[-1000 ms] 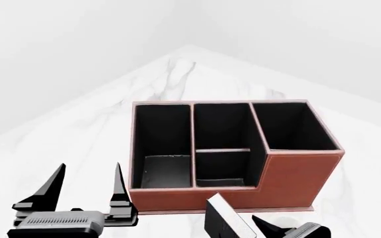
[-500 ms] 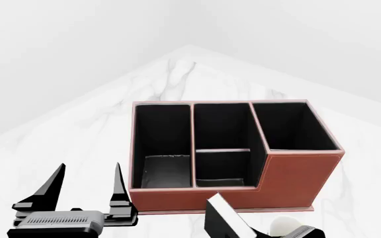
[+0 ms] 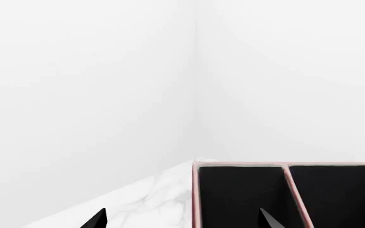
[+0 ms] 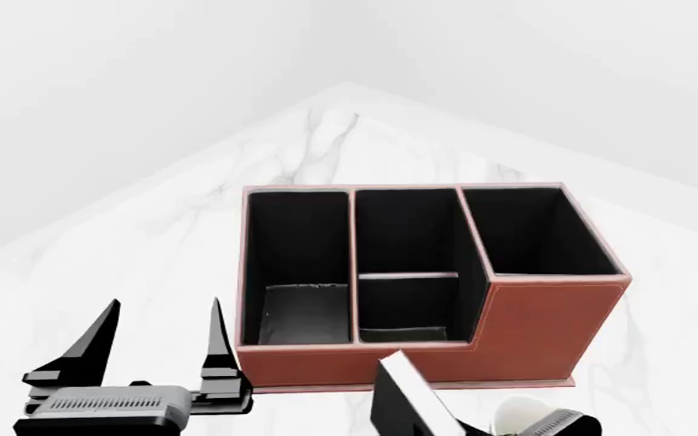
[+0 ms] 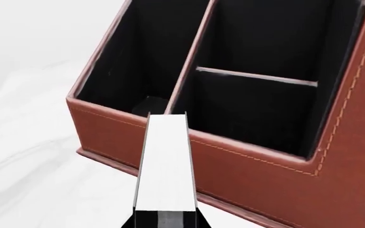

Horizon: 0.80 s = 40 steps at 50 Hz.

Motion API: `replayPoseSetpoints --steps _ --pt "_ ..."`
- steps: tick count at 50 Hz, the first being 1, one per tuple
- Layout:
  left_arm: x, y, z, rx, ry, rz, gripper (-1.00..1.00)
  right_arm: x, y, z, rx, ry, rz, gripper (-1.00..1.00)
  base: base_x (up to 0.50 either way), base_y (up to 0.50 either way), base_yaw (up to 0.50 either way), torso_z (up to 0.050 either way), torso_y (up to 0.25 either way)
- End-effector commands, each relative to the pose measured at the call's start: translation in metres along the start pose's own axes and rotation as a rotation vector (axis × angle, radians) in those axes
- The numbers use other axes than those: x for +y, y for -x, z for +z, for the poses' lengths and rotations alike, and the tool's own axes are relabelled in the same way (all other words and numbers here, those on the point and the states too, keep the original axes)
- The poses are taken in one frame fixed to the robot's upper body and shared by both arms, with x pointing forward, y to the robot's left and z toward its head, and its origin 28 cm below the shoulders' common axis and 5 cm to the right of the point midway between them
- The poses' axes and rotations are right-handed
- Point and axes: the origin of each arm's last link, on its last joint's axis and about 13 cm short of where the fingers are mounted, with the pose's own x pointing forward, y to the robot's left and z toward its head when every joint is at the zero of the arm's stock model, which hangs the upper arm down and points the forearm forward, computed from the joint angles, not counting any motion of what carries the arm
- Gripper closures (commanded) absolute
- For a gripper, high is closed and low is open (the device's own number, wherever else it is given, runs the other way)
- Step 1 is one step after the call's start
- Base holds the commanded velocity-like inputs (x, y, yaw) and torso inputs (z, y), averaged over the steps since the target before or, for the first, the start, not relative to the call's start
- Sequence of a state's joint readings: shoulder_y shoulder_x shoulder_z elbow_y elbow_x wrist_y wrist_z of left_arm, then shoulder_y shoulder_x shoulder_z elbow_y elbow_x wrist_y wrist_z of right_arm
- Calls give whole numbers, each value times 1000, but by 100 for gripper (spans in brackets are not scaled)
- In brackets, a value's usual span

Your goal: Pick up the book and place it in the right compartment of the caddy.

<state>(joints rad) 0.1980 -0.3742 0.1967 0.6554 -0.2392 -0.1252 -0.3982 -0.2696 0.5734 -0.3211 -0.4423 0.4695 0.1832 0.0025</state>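
The book (image 5: 165,161) sits clamped between the right gripper's (image 5: 167,219) jaws — white page edge showing, still just in front of the caddy's (image 4: 543,327) low front wall. The left gripper (image 4: 155,341) hovers beside the caddy, jaws apart — nothing between them.

A white marble table (image 4: 324,145) with grey veining is seen, narrowing to a corner at the far end. Plain white walls (image 3: 106,71) are seen behind it, meeting at a vertical seam. A white mug (image 4: 519,413) is partly seen at the near edge.
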Motion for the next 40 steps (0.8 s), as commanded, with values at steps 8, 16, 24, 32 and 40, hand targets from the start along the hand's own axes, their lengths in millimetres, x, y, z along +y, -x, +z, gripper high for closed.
replayPoseSetpoints --steps 8,16,24,32,40 --pt "0 0 0 -2 -1 2 -100 -2 1 51 -114 85 -17 100 0 0 0 0 1" --pt "0 0 0 -2 -4 3 -100 -2 2 70 -129 109 -25 100 0 0 0 0 1" --pt "0 0 1 -3 -4 4 -100 -3 1 85 -148 115 -39 100 0 0 0 0 0" --pt "0 0 0 -3 -5 3 -100 -5 2 105 -181 134 -52 100 0 0 0 0 1" --pt "0 0 0 1 -6 5 -100 -7 2 127 -214 157 -61 100 0 0 0 0 1"
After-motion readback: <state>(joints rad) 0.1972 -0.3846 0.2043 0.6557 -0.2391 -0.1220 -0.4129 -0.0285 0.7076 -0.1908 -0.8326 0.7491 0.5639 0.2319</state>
